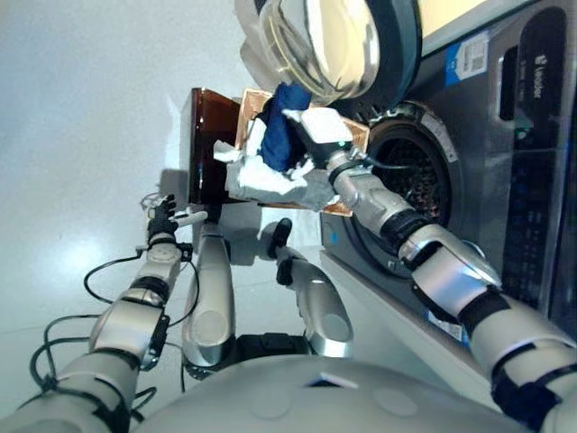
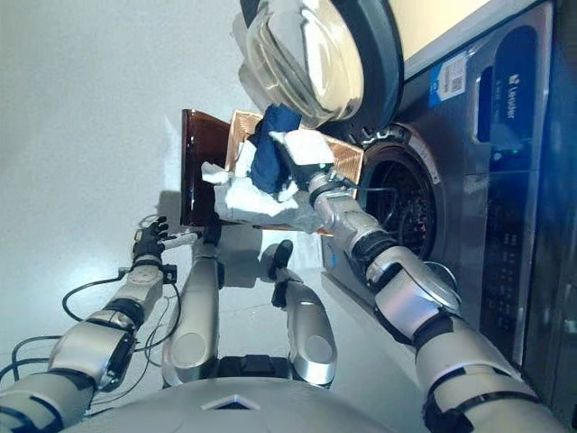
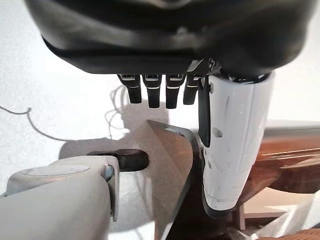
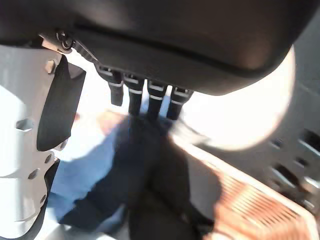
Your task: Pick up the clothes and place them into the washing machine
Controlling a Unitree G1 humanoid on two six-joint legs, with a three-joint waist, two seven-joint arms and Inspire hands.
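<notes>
My right hand [image 1: 313,133] is over the wicker basket [image 1: 358,135], with its fingers [image 4: 145,95] spread above a dark blue garment [image 1: 283,126] that lies in the basket; the cloth is below the hand in the right wrist view [image 4: 150,165]. White and grey clothes [image 1: 270,180] lie heaped in the basket under it. The washing machine's round opening [image 1: 407,180] is just right of the basket, and its glass door [image 1: 325,45] stands open above. My left hand [image 1: 162,219] hangs low at the left, open and empty, its thumb [image 3: 235,150] straight.
The basket rests on a low dark brown box [image 1: 212,135] beside the machine. The machine's dark front panel [image 1: 532,180] fills the right side. Pale floor [image 1: 81,108] stretches to the left of the box.
</notes>
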